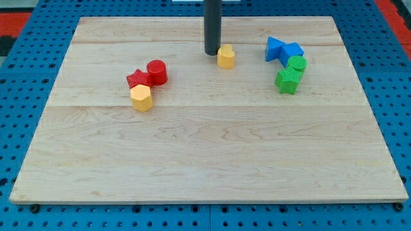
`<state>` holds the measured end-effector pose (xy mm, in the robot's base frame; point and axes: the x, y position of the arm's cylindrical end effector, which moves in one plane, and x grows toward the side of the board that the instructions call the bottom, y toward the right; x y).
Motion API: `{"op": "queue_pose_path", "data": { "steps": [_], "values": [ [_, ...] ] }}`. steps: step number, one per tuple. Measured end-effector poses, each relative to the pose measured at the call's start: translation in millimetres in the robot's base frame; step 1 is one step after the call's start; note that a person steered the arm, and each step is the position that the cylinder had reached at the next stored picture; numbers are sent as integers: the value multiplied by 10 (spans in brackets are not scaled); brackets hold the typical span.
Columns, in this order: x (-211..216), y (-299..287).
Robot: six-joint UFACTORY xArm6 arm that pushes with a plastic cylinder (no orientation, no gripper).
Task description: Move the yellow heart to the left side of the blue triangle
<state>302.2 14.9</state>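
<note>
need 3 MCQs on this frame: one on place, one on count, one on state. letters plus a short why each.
1. Where is my tip relative to the yellow heart?
A. just to the view's left of it
B. far to the view's right of it
C. at the view's bottom edge of the board

2. How many red blocks are on the board?
A. one
B. two
C. four

3. How does the yellow heart stand to the blue triangle?
A. touching it
B. stacked on it
C. apart, to the view's left of it

Answers:
1 A: the rod ends right beside the heart's left edge.
2 B: a red star and a red cylinder sit together at the view's left.
3 C: bare wood shows between the heart and the triangle.
</note>
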Motion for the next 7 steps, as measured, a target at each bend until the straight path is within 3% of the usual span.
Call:
{"op": "queue_pose_path", "data": {
  "steps": [2, 5, 7],
  "values": [
    [15, -648],
    [483, -279],
    [461, 348]
  ]
}}
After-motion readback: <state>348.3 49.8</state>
